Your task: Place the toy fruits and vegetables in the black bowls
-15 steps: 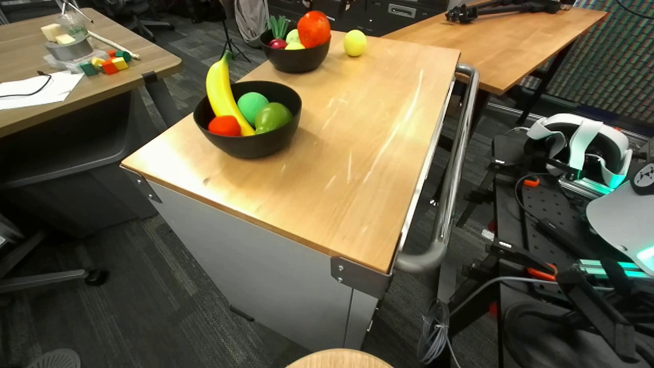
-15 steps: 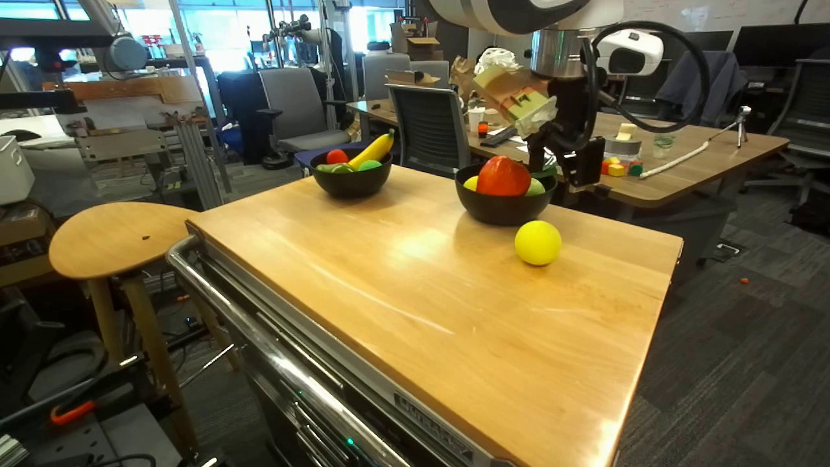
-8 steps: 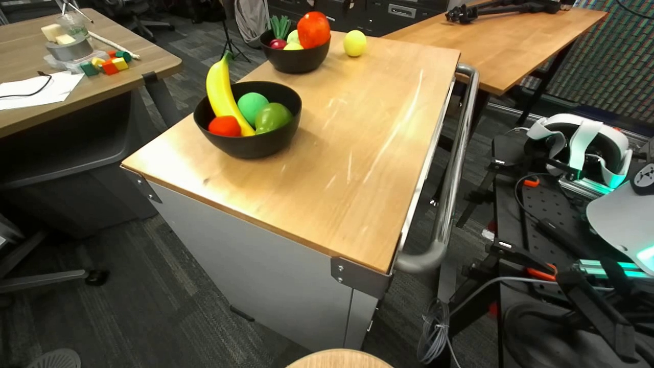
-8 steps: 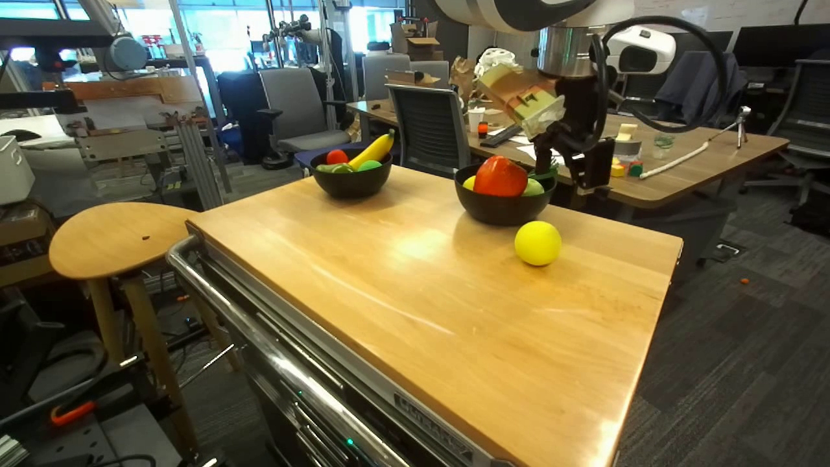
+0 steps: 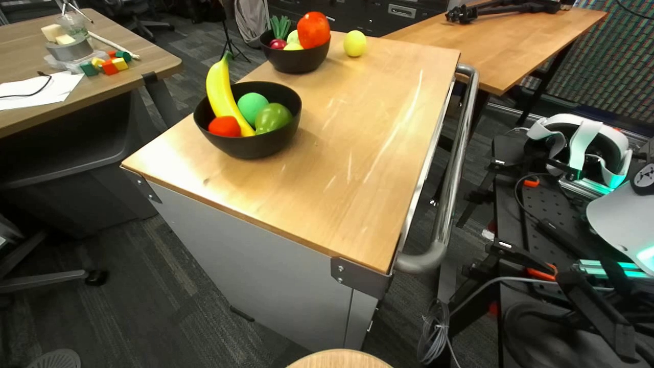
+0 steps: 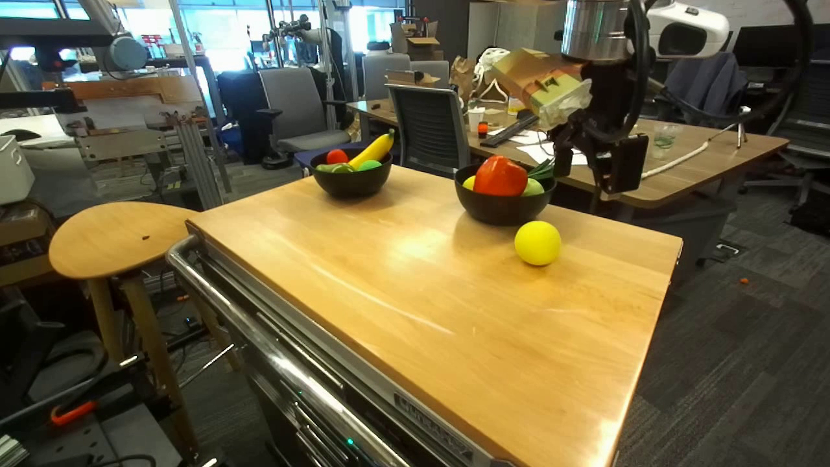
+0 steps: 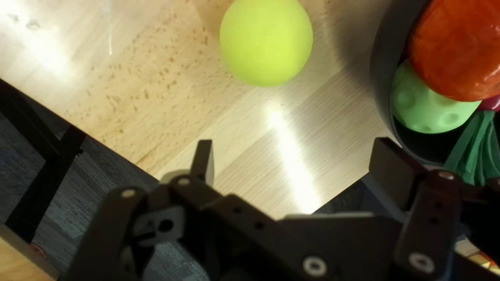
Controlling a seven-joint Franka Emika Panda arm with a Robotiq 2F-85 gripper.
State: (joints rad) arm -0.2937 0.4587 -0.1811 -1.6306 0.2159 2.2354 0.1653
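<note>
Gripper spread wide above a wooden worktop; on it, yellow ball near a black bowl, cut off in the wrist view, whose red-orange fruit partly hides a pale green ball; second bowl well apart; stool alongside.

Banana in bowl; ball beside other bowl.

A robot arm, headset, monitor and office chairs mark this as a robotics lab.
</note>
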